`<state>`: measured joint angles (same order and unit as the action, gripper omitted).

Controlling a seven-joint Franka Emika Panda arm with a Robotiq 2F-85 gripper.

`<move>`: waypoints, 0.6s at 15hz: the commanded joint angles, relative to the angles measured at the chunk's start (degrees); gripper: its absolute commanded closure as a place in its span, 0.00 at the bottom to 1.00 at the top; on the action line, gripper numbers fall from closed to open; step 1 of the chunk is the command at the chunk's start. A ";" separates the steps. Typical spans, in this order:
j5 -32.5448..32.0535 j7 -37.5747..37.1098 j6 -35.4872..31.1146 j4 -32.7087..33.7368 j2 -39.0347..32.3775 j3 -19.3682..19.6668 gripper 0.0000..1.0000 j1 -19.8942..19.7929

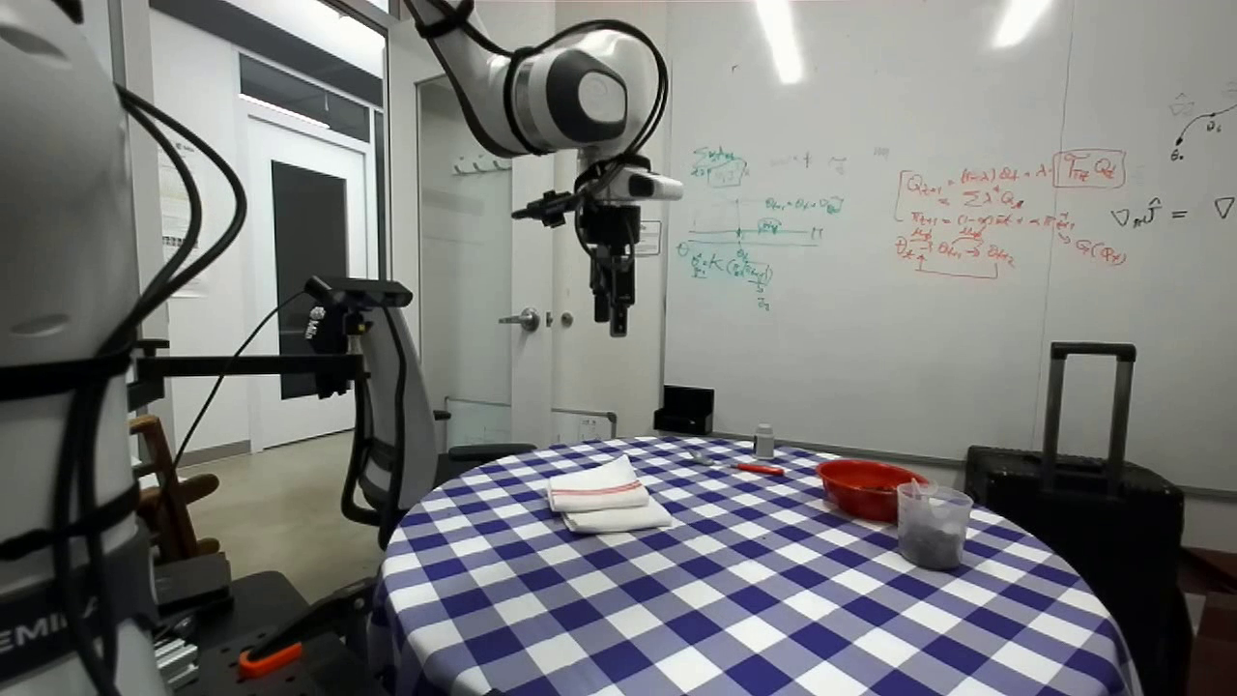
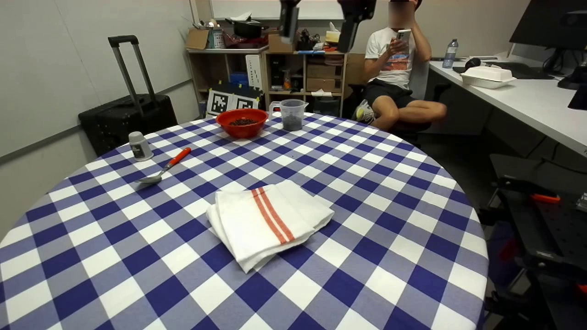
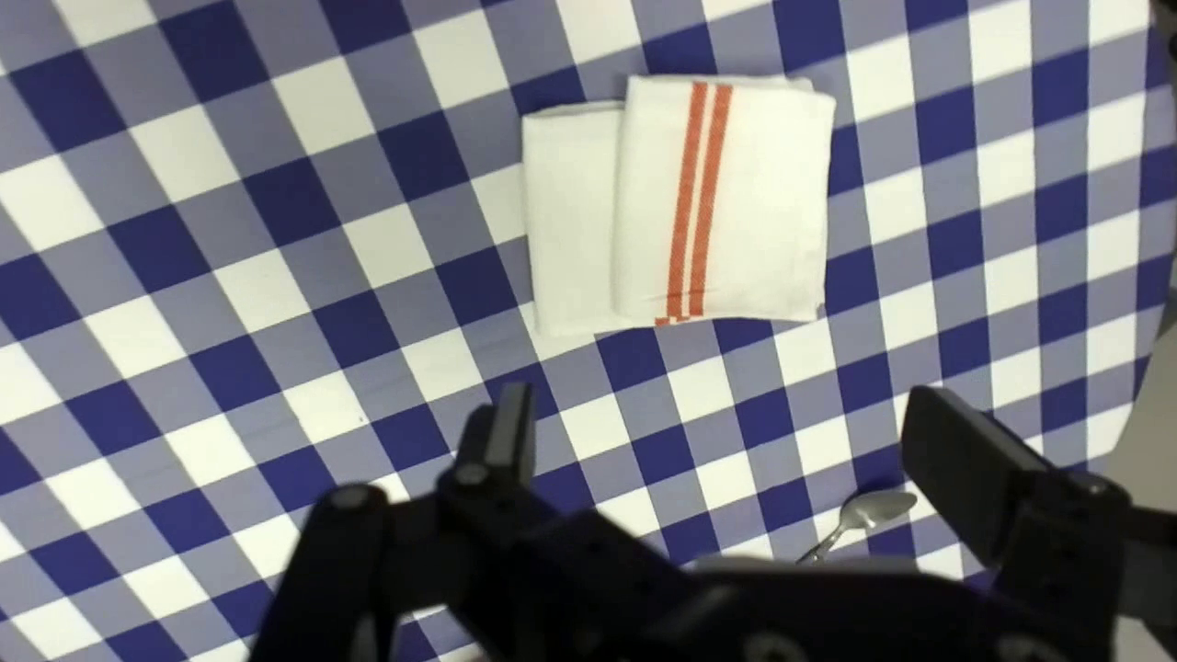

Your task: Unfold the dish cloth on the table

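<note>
Well below the widely parted fingers [image 3: 956, 473], the folded, red-striped white cloth [image 3: 763, 202] lies on the checked surface [image 3: 368, 248].

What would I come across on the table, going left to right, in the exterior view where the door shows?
Cloth, spoon, bowl, cup.

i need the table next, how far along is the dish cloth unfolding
Done: no unfolding shows; the dish cloth lies on the table in stacked layers. Under way: no grip; the hand hangs open above, apart from it. Left: the whole unfolding, probably starting with lowering the hand to an upper layer.
</note>
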<state>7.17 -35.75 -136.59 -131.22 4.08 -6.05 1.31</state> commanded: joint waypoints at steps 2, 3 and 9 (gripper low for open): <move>-5.45 -18.89 -11.51 6.41 -13.13 0.22 0.00 1.91; -7.40 -23.06 -13.05 7.85 -15.72 1.27 0.00 2.73; -18.59 -47.24 -10.38 18.36 -28.44 10.25 0.00 12.28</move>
<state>-7.28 -73.17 -149.92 -119.57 -18.22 0.41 8.53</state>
